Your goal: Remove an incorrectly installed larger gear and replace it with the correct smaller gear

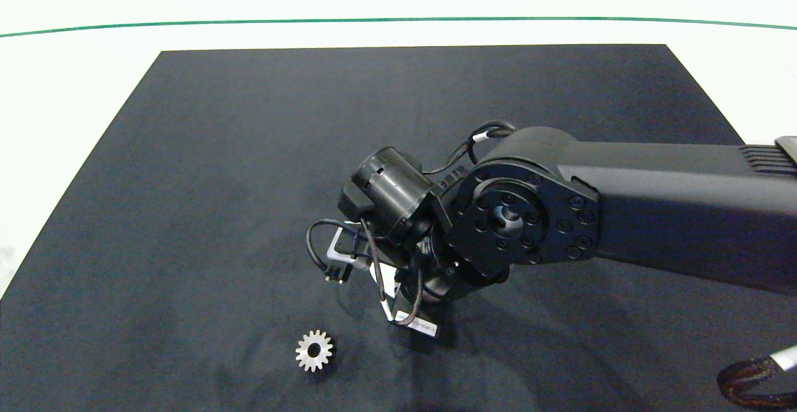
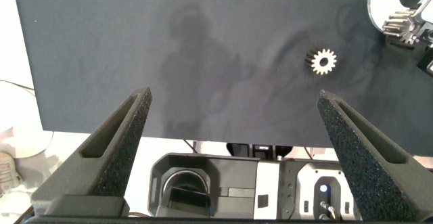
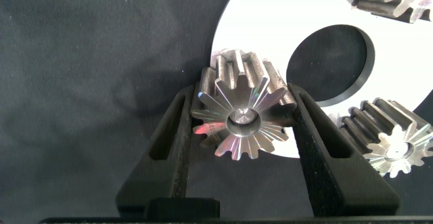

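Right gripper (image 3: 243, 126) clamps a gear (image 3: 240, 112) over the silver plate's (image 3: 270, 34) rim, bare black mat (image 1: 187, 182) alongside; left gripper (image 2: 233, 126) hangs wide open.

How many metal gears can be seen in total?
4. One gear lies loose on the black mat. A second gear sits between the right gripper's fingers at the white disc. Two more rest on that disc. Others may be hidden under the arm.

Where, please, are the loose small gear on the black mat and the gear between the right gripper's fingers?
loose small gear (image 1: 314, 350), head view, on its face.
gripped gear (image 3: 242, 112), right wrist view, on its face near the hub.
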You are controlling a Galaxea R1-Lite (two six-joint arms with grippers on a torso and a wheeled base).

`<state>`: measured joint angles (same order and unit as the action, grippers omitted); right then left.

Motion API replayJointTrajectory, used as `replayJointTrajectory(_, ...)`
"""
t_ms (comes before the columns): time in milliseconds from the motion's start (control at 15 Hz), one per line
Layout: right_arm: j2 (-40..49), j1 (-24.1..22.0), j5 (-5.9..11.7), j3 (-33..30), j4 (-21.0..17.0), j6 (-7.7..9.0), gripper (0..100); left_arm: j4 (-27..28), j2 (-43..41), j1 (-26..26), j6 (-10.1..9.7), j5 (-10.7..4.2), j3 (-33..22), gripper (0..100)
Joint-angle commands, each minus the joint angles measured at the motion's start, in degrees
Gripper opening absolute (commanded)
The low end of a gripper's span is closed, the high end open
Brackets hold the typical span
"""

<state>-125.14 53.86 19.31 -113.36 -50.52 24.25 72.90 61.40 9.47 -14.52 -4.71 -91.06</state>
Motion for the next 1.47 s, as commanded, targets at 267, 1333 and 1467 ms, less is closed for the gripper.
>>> replayJointTrajectory(267, 0.2, 0.1, -0.06, -0.2, 0.1, -0.6, 13, 0.4, -0.1, 0.0, -0.07, -0.04, 0.0, 100)
replayJointTrajectory(1333, 6.3, 0.7, -1.82, 0.5, -0.2, -0.96, 0, 0.4, -0.2, 0.0, 0.28, -0.04, 0.2, 100)
replayJointTrajectory(1467, 9.5, 0.8, -1.64, 3.0, -0.2, -3.07, 0, 0.4, -0.3, 0.0, 0.28, -0.04, 0.2, 100)
